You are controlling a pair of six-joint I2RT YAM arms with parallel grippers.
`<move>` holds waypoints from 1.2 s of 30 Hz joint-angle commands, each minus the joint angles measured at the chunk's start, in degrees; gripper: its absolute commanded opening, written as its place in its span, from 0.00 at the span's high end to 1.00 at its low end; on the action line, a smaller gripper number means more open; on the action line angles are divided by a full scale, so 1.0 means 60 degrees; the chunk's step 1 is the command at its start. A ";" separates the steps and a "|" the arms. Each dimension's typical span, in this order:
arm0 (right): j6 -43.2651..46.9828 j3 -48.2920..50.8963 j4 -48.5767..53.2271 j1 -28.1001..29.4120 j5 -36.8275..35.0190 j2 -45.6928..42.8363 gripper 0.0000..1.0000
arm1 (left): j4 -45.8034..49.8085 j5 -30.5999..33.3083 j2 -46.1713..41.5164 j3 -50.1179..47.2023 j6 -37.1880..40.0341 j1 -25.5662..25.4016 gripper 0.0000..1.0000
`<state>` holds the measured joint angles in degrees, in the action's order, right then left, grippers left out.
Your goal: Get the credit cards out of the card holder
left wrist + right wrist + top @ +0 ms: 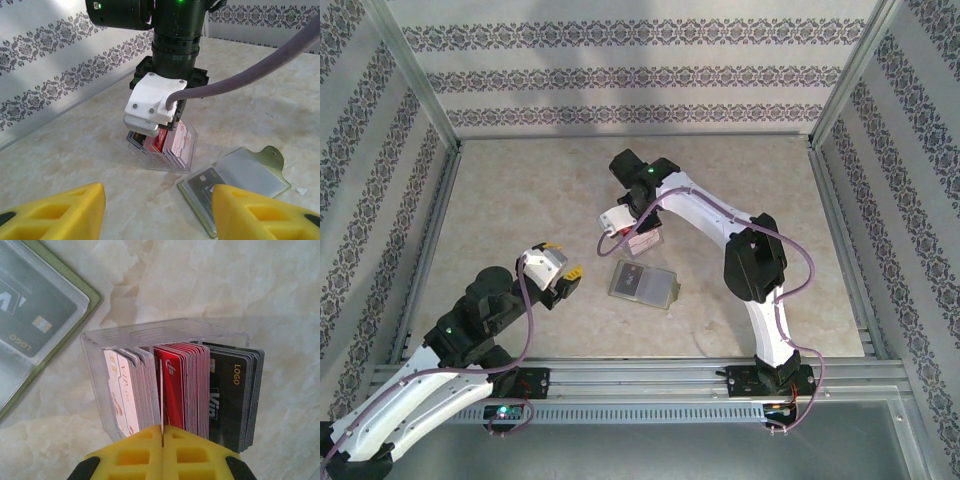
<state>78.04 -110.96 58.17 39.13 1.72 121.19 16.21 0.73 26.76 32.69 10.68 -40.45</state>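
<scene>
The right gripper (161,434) has its yellow fingers pressed together on a thin card (161,400). The card is seen edge-on, so its face cannot be read, and its lower part is lost among packed cards. Directly below the fingertips a clear plastic box (95,365) stands upright on the table (520,200) with three packs on edge. The white-pink cards (127,390) sit left of the clamped card, the red cards (182,390) just right of it, and the black cards (232,395) beyond those. The black pack reads LOGO; smaller print is illegible.

The card holder (35,310) lies open and flat, up and left of the gripper in its wrist view. It is near the box but apart from it, and cut off by the frame edge. A grey card (42,315) with a chip shows through one sleeve.

The left gripper (157,202) has its fingers wide apart with nothing between them, short of the holder. Its right finger (260,212) hides the holder's near corner.
</scene>
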 commanded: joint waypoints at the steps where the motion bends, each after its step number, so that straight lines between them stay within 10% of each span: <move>1: 0.0168 -0.0271 -0.0009 0.0001 0.0093 0.0260 1.00 | -0.0009 0.0200 0.0036 0.0133 0.0150 -0.0074 0.41; 36: -0.0099 -0.0199 -0.1095 -0.0451 0.0827 0.0860 0.88 | 0.0039 0.0303 0.0355 0.0397 0.0374 -0.0076 0.36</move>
<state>77.95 -111.00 54.33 37.17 5.50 124.95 16.36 2.00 29.04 33.01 12.19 -40.45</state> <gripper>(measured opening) 0.099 0.637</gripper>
